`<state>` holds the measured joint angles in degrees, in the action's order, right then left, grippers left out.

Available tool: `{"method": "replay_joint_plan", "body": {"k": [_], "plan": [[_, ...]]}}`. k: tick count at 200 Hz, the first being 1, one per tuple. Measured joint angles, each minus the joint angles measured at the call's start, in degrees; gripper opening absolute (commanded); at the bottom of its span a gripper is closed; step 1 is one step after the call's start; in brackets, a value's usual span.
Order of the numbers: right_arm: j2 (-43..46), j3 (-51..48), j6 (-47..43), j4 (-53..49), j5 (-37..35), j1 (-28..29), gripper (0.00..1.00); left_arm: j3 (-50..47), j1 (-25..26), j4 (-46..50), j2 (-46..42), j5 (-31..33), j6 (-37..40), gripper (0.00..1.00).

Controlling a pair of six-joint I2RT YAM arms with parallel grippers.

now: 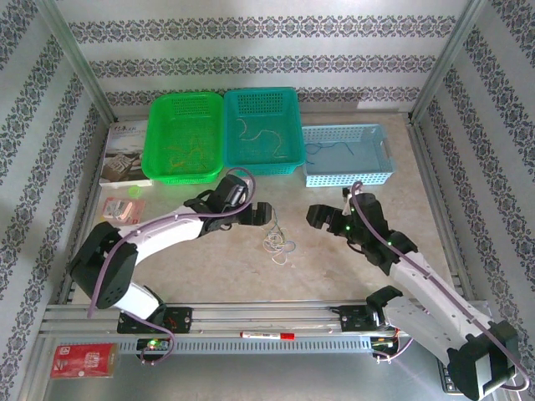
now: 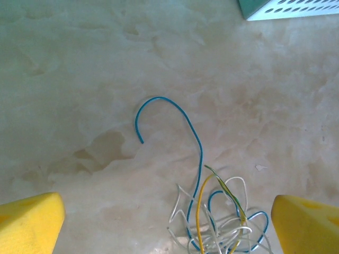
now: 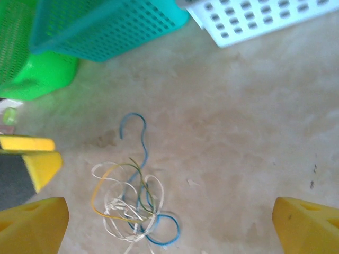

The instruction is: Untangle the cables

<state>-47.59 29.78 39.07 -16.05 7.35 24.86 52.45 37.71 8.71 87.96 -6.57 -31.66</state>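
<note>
We see the cables [image 1: 277,245] lying as a small loose tangle of white, blue and yellow-green wires on the bare surface [image 1: 209,276]. They sit about midway between its left and right edges, and closer to the near edge than the baskets are. One blue strand [image 2: 159,100] runs out of the knot and ends in a hook-shaped curl flat on the surface. From the right wrist the same blue strand [image 3: 132,119] points toward the baskets, while the cables [image 3: 132,203] bunch in white loops below it.

The left fingers [image 1: 267,217] hover just beside the tangle on its left. In the left wrist view the left fingers [image 2: 29,222] stand wide apart with the cables [image 2: 222,222] low between them, nearer the right-hand tip, and they grip nothing. The right fingers [image 1: 320,215] are a little further off on the other side. In their own view the right fingers [image 3: 307,225] are spread fully and empty, with the tangle closer to the left-hand tip.

Along the far edge stand a green basket [image 1: 184,171], a teal basket [image 1: 288,159] and a pale blue basket [image 1: 351,177], each with thin wires inside. A red marker [image 1: 267,335] lies on the rail at the near edge.
</note>
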Motion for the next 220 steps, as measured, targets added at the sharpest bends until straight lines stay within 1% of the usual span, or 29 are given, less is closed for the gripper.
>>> {"method": "replay_joint_plan", "body": {"k": [15,42,71,96,118,140,152,183,220], "plan": [[0.02,-2.40,0.76,1.25,0.44,0.02,0.98,1.53,0.26,0.79,1.95,1.20,1.01,0.99],[0.57,-6.08,1.73,3.67,2.95,0.11,0.90,4.55,0.72,2.69,5.46,3.10,2.69,0.89],[0.74,-7.39,1.99,5.18,4.59,1.66,0.87,7.74,0.92,4.83,9.05,4.42,4.63,0.74],[0.79,-7.65,2.03,5.86,4.55,2.80,0.86,10.40,0.94,5.95,12.48,5.11,5.86,0.63],[1.18,-7.98,2.34,6.05,4.31,3.06,0.85,12.41,0.94,6.73,15.50,5.42,6.80,0.49],[2.03,-8.33,2.62,6.05,4.07,3.15,0.85,13.73,0.98,7.52,18.10,5.77,7.37,0.47],[2.49,-8.48,2.64,6.05,4.00,3.15,0.85,14.01,0.98,7.96,18.99,6.05,7.54,0.42],[3.63,-8.68,2.67,6.03,3.56,3.15,0.85,15.04,1.33,8.76,20.92,7.08,7.96,0.40],[4.09,-8.70,2.67,6.03,3.17,3.15,0.85,16.92,2.05,9.77,22.84,8.52,9.05,0.29]]}}
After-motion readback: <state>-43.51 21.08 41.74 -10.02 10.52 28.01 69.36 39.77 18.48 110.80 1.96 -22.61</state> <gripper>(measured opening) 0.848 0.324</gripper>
